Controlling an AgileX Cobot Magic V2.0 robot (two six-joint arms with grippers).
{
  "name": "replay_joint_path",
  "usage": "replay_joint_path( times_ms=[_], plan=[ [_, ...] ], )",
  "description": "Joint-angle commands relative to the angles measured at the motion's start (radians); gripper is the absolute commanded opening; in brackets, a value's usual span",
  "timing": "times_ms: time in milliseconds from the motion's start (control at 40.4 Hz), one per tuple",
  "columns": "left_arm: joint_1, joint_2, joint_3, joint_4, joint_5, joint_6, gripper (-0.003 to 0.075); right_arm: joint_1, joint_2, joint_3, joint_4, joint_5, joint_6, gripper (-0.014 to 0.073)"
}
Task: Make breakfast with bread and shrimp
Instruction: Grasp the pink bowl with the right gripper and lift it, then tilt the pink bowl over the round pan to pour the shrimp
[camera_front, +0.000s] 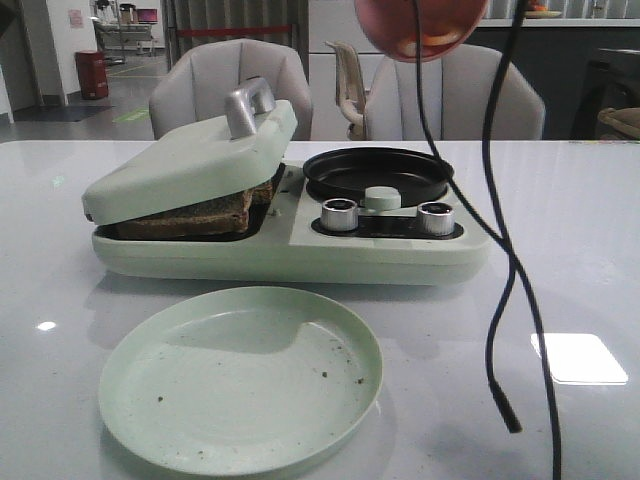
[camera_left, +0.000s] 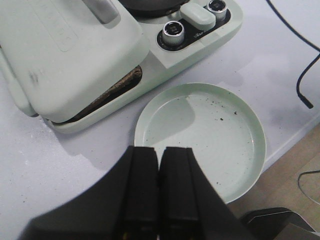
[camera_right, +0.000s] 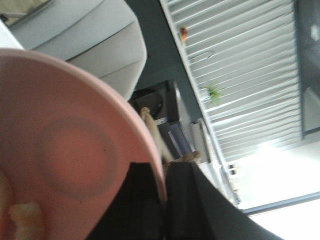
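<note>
- Nearest the front camera lay a pale green plate (camera_front: 240, 375) on the white surface (camera_front: 560, 230), bare except for dark crumbs.
- Just behind the plate stood a pale green breakfast maker (camera_front: 290, 245). Its hinged lid (camera_front: 190, 160) with a silver handle (camera_front: 248, 108) was tilted, resting on the bread (camera_front: 190, 215).
- Bread sat in the maker's left compartment, under the lid; only the dark crust edges showed.
- On the maker's right side sat a round black pan (camera_front: 378, 172). Two silver knobs (camera_front: 340, 214) and a green lever were in front of it.
- Pink bowl (camera_front: 420, 25) hung tilted, high above the pan, at the top edge of the front view.
- Right claw (camera_right: 165, 200) was clamped on the bowl's rim, one finger inside and one outside.
- Shrimp (camera_right: 25, 217): pale pieces lay inside the bowl at its low side.
- Left claw (camera_left: 160, 190) hovered over the near rim of the plate, fingers pressed together, holding nothing.
- Black cable (camera_front: 510, 300) dangled in front of the camera, right of the maker.
- Grey chairs (camera_front: 230, 80) stood behind the surface.
</note>
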Motion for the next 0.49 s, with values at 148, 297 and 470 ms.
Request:
replay_joint_path(
  times_ms=[148, 297, 470],
  plan=[
    [-0.005, -0.014, -0.026, -0.009, -0.069, -0.007, 0.01, 0.003, 0.038, -0.042, -0.132, 0.087, 0.009, 0.0045],
    [-0.005, -0.014, -0.026, -0.009, -0.069, -0.007, 0.01, 0.003, 0.078, -0.042, -0.132, 0.102, 0.009, 0.0045],
    [-0.005, -0.014, -0.026, -0.009, -0.069, -0.007, 0.01, 0.003, 0.095, -0.042, -0.132, 0.1, 0.009, 0.0045]
  ],
)
